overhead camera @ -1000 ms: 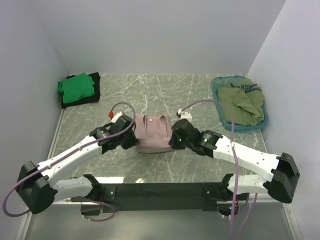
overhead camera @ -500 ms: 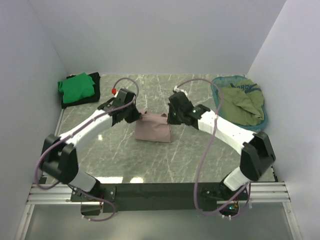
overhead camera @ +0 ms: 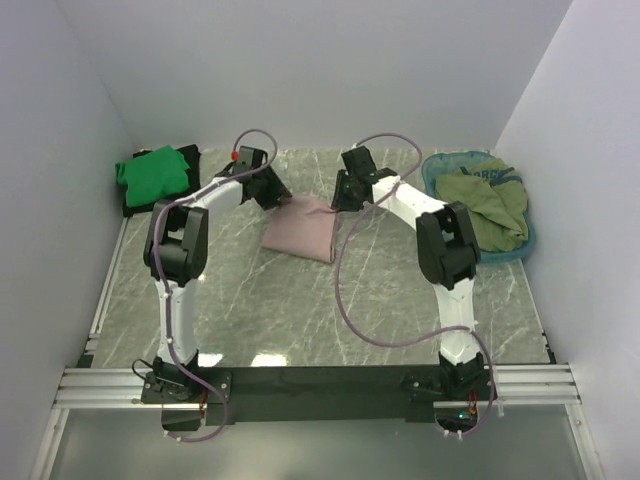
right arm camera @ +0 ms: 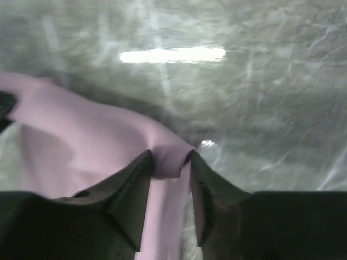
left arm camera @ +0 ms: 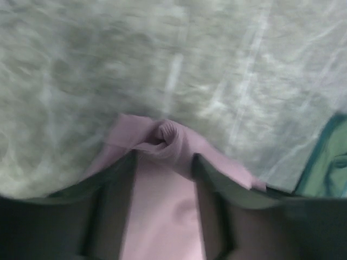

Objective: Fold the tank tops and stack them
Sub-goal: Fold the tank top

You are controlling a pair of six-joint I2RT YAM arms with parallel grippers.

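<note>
Both arms have swept the dusty pink tank top [overhead camera: 300,228] forward across the table [overhead camera: 380,300] — fold laid; left jaws released, right jaws' hold can't be told

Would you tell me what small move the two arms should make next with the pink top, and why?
The pink top lies folded, and the left hand and right hand sit at its far edge with fingers apart, cloth between them. I would probably lift both straight up and back; that should free it without pulling the fold open.
</note>
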